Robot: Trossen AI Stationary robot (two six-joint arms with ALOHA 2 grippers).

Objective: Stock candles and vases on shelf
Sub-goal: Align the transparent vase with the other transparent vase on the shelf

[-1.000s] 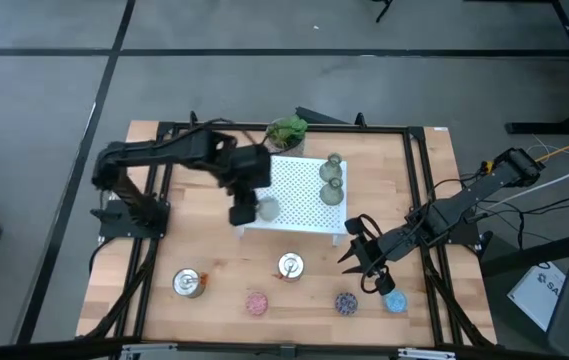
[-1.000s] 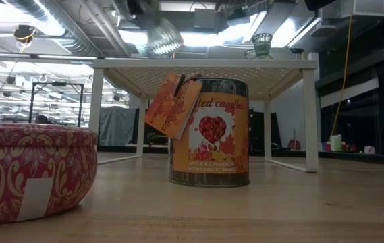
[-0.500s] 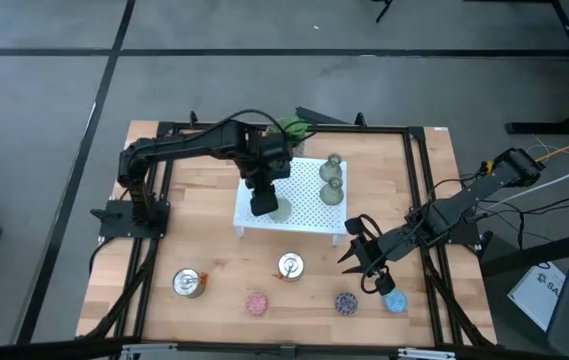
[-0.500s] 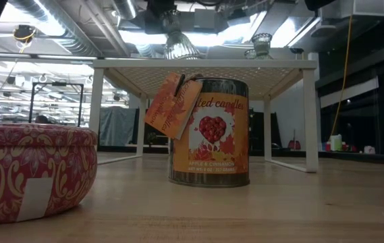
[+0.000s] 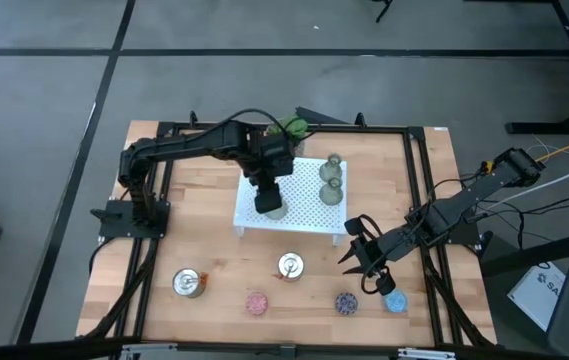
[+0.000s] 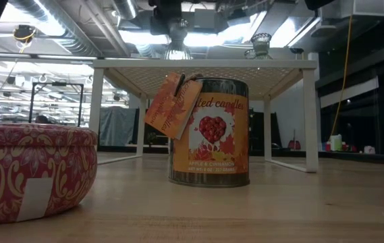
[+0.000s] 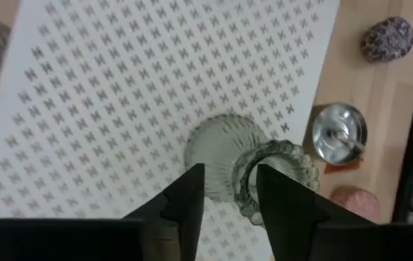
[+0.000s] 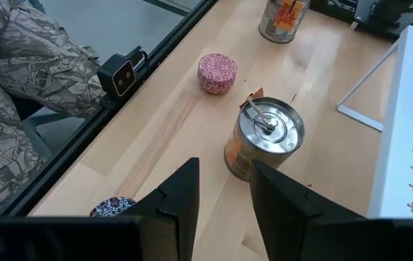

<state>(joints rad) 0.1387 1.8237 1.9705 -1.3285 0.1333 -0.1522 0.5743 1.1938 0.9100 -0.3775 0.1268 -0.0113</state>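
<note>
A third vase [image 7: 224, 156] stands on the white shelf [image 5: 304, 190], near its front-left part, with your left gripper [image 7: 229, 190] directly above it. In the left wrist view the fingers [image 7: 184, 199] stand slightly apart over the vase's rim, and you cannot tell whether they touch the glass. Two more vases [image 5: 331, 180] sit together at the shelf's far right side, well apart from this one.

Off the shelf, the candles wait on the wooden table [image 5: 214, 250]: two silver tins [image 5: 188, 283], one of them [image 5: 290, 266] just in front of the shelf, then a pink one [image 5: 256, 302], a dark blue one [image 5: 346, 302] and a light blue one [image 5: 396, 301] along the front edge. Your right gripper [image 5: 362, 258] hovers over the table near the blue pair, fingers parted and empty.

The risk here is at the vase: if a finger is caught on the rim when you lift away, the narrow-necked piece could tip and roll across the perforated top. A sideways exit could also sweep it off the shelf's front edge.
</note>
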